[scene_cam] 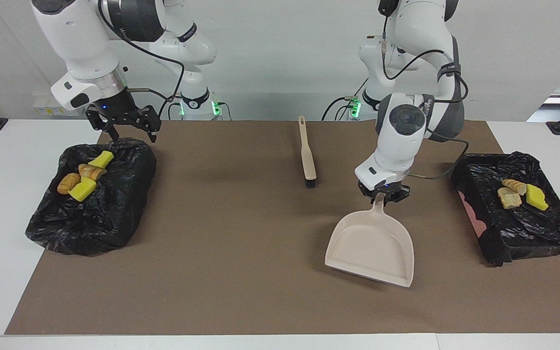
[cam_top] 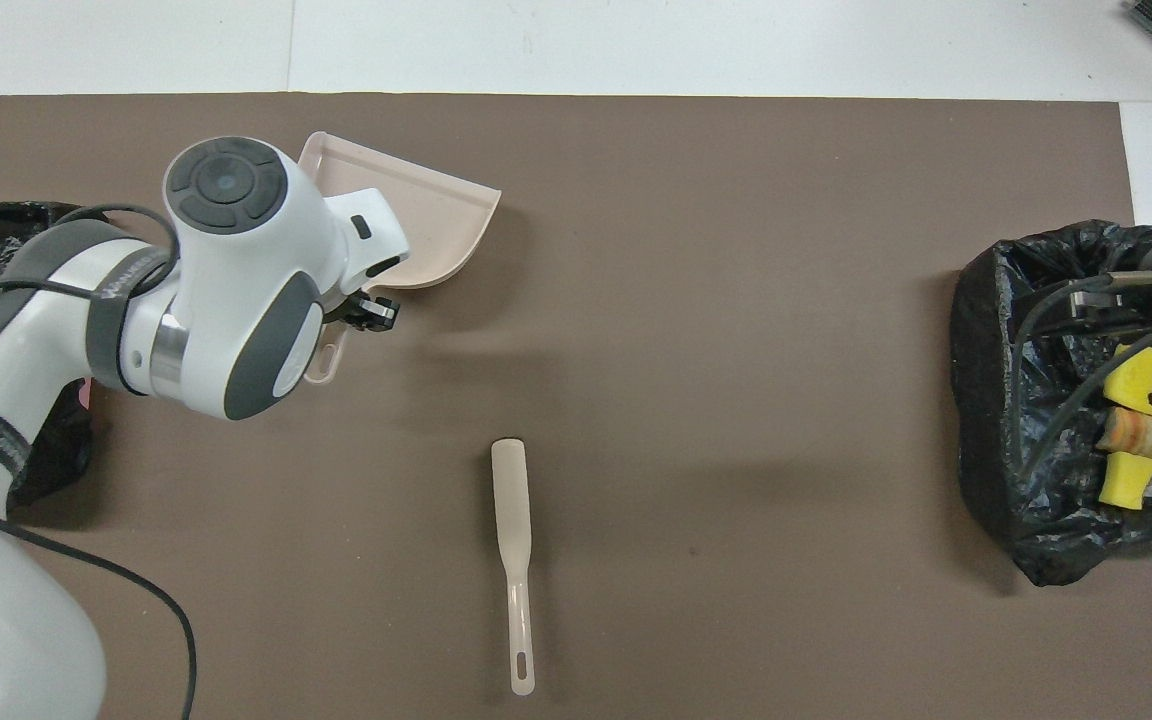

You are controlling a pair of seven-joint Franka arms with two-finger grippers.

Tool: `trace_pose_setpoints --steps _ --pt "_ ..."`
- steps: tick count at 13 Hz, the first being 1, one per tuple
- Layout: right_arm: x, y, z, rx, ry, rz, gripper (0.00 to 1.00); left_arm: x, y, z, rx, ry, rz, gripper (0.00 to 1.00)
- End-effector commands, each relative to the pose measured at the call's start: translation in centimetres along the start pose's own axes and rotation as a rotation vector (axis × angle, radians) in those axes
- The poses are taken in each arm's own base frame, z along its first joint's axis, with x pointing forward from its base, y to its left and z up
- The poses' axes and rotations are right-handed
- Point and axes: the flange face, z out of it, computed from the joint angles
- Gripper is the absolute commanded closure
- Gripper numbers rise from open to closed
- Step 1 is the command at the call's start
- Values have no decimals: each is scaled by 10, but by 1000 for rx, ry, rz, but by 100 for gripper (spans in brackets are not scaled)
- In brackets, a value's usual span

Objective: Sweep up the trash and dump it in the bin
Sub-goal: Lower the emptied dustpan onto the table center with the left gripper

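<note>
- Trash is already binned as we read it: four pieces (scene_cam: 83, 177) lie in the black-lined bin (scene_cam: 114, 218) at the right arm's end of the counter (scene_cam: 241, 291), three pieces (scene_cam: 523, 195) in the other lined bin (scene_cam: 542, 238) at the left arm's end. We see none on the brown mat (scene_cam: 212, 243).
- Our left pincer (scene_cam: 382, 194) is closed on the dustpan (scene_cam: 372, 248) handle; the pan's lip is held up well clear of the mat.
- Our right pincer (scene_cam: 124, 127) hangs open and empty over its bin's edge, waiting.
- The brush (scene_cam: 307, 155) lies free mid-mat, nearer the robots than the pan.
- Risks, we judge: the thin handle could twist in the grip if the pan drags, and the right fingers could snag the loose liner when moving off.
</note>
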Motion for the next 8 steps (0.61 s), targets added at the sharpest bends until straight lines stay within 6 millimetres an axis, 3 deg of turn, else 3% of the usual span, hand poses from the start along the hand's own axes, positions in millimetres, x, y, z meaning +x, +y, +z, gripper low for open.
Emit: trace_pose_setpoints --steps 1,2,3,6,8 --pt "-6 1 1 -1 -7 14 0 15 23 -13 -28 32 -105 100" --pt "-6 -1 1 1 -5 11 0 22 29 -18 -38 39 -135 100" --pt "-6 -1 1 1 -7 11 0 31 55 -14 -47 37 -140 100" --pt "-6 0 1 -1 0 15 0 39 70 -12 -91 41 -257 100" --pt "-5 -2 0 3 1 11 0 53 87 2 -89 39 -284 100"
